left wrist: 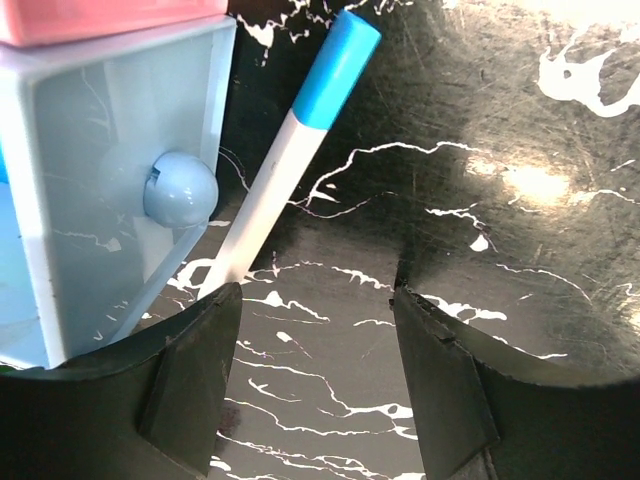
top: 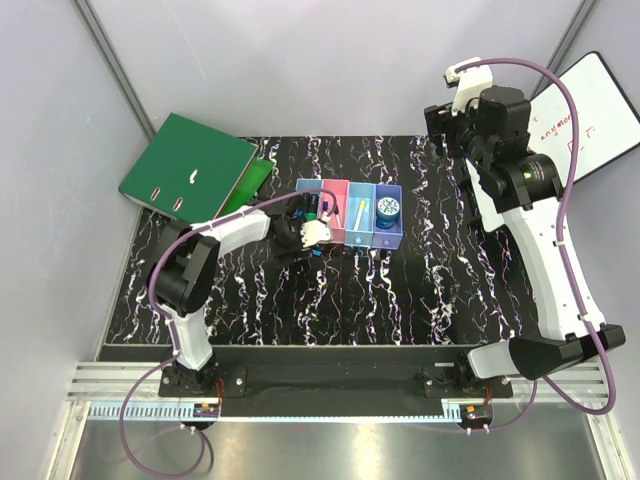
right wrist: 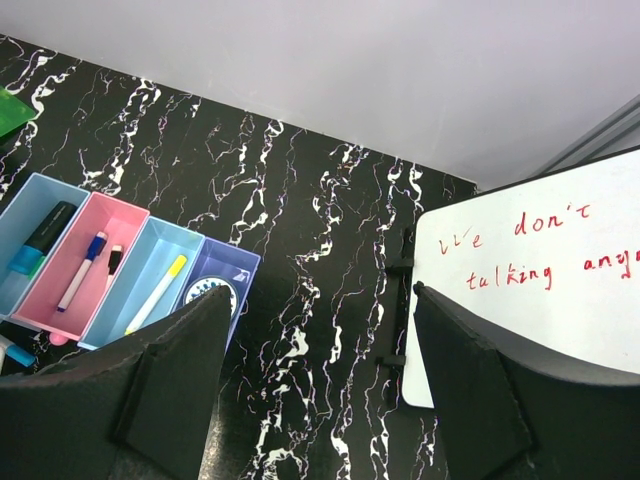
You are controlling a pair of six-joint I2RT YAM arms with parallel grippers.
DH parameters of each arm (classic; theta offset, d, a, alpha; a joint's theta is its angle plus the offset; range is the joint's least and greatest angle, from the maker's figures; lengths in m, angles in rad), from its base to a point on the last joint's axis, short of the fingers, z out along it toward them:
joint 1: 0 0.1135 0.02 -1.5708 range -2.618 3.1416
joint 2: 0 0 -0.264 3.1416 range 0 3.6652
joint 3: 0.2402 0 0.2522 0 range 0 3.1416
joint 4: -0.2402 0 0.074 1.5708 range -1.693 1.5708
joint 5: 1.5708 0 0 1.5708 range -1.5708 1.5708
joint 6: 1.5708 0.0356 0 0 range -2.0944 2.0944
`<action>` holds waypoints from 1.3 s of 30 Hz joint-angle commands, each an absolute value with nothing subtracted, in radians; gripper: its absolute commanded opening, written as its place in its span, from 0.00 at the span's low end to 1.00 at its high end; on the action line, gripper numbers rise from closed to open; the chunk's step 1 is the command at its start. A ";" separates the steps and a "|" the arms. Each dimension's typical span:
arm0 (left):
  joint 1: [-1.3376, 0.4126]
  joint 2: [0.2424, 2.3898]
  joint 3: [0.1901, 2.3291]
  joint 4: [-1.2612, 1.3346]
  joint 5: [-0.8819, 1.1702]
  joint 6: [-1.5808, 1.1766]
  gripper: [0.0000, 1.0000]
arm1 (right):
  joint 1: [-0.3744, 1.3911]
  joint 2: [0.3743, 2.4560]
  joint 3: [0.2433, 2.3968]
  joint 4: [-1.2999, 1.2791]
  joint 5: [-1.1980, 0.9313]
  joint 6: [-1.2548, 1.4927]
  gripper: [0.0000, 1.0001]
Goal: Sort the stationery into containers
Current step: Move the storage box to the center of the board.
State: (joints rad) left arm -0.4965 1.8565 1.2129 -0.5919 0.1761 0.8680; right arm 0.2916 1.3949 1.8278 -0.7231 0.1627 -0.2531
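The row of four bins (top: 335,238) stands mid-table: light blue (right wrist: 20,215), pink (right wrist: 125,220), light blue (right wrist: 135,265), purple (right wrist: 235,265). The first holds a black-and-blue marker (right wrist: 40,240), the pink one a blue pen (right wrist: 82,270), the third a yellow-capped pen (right wrist: 157,293), the purple one the round blue tin (top: 388,208). A white pen with a blue cap (left wrist: 290,160) lies on the table against the light blue bin's front (left wrist: 110,180). My left gripper (left wrist: 318,295) is open and empty, its left finger at the pen's white end. My right gripper (right wrist: 322,292) is open, empty and raised at the back right.
A large green ring binder (top: 185,165) lies at the back left corner. A whiteboard (right wrist: 530,280) with red writing leans at the right edge. The table top is black with white marbling (top: 330,300).
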 commanded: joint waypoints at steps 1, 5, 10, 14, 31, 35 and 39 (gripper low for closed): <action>-0.488 1.905 1.235 -0.528 0.167 0.888 0.67 | 0.285 1.410 1.887 -0.704 0.143 -0.235 0.82; -0.488 1.878 1.215 -0.525 0.196 0.905 0.66 | 0.285 1.410 1.893 -0.712 0.144 -0.241 0.81; -0.488 1.813 1.166 -0.514 0.247 0.959 0.65 | 0.285 1.413 1.887 -0.712 0.140 -0.236 0.81; -0.488 1.744 1.128 -0.517 0.287 1.000 0.65 | 0.285 1.420 1.905 -0.715 0.138 -0.238 0.81; -0.526 1.727 1.094 -0.468 0.324 1.147 0.64 | 0.284 1.427 1.910 -0.723 0.130 -0.236 0.81; -0.551 1.762 1.101 -0.422 0.276 1.161 0.65 | 0.285 1.425 1.905 -0.723 0.130 -0.238 0.81; -0.560 1.802 1.130 -0.407 0.258 1.176 0.66 | 0.284 1.424 1.901 -0.724 0.130 -0.238 0.81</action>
State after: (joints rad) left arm -0.5491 1.7634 1.0885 -0.4625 0.2810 1.1358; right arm 0.2916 1.4273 1.8755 -0.7311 0.1375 -0.2462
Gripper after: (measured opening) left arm 0.657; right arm 0.813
